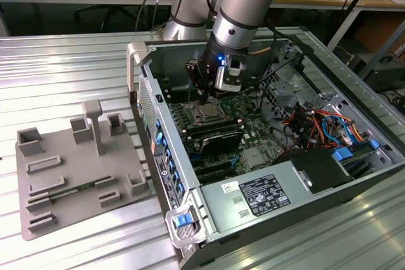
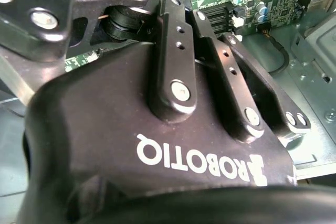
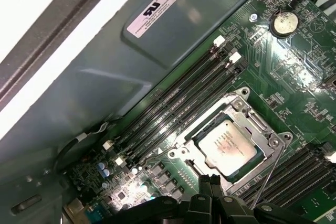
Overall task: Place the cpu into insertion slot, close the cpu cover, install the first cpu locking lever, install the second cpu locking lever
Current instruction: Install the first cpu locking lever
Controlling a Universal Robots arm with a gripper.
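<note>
Grey plastic fixture tray (image 1: 76, 169) sits on the ribbed metal bench (image 1: 63, 61) at the exterior view's left, open PC case (image 1: 168, 61) to its right. The gripper (image 3: 210, 183) hangs over the green board (image 3: 294, 77), fingertips pinched together, gripping nothing. First wrist view: cpu (image 3: 228, 148), matte silver face with faint print, seated in insertion slot (image 3: 181, 153), cpu cover (image 3: 252, 127) flat over it. Second wrist view: glossy black gripper housing, white lettering.

Bright room light, glare on ribbed table (image 1: 69, 74), case (image 1: 174, 61) interior shadowed
</note>
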